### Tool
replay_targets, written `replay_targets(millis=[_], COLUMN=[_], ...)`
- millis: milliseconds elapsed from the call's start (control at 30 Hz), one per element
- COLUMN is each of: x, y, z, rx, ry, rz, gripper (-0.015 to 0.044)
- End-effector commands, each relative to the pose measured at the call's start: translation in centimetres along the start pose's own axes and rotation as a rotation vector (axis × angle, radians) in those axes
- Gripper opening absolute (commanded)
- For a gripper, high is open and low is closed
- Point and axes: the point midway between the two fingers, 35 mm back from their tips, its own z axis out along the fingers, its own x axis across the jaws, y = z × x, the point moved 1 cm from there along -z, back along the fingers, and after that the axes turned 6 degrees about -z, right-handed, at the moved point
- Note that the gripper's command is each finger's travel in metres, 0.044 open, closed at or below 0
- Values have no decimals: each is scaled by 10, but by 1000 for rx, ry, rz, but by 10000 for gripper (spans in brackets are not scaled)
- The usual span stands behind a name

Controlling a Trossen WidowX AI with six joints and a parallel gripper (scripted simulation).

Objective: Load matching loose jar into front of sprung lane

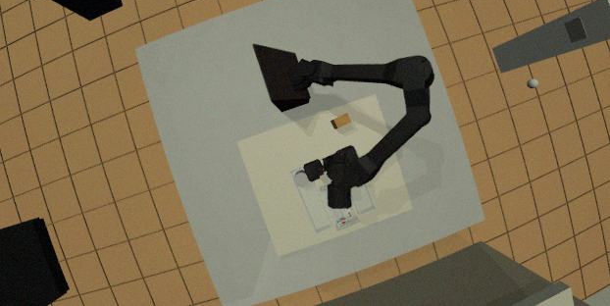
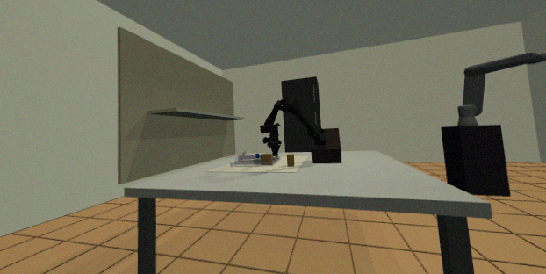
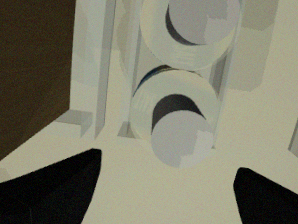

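Note:
My gripper (image 3: 169, 168) (image 2: 276, 155) is open; in the wrist view its black fingers stand wide apart at the lower left and lower right, with no jar held between them. A clear jar with a pale grey top (image 3: 182, 139) stands at the front end of the clear-walled lane (image 3: 224, 75), just ahead of the fingertips. A second, similar jar (image 3: 205, 20) stands directly behind it in the same lane, cut off by the frame's top. A little blue shows at the front jar's rear edge. The front stop is not clearly visible, and the pusher plate is out of the wrist view.
Another round grey-topped jar (image 1: 302, 178) stands in the side lane. A brown box (image 1: 342, 121) (image 2: 290, 160) stands on the cream mat (image 1: 265, 159). Another brown block (image 2: 267, 158) is near the lanes; a dark brown surface (image 3: 30, 65) fills the wrist view's upper left.

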Motion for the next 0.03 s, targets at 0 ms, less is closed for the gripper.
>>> replay_targets(millis=[0], x=[1], y=[-17], z=[-1], rx=[1], ry=[-3], rz=[-1], gripper=[294])
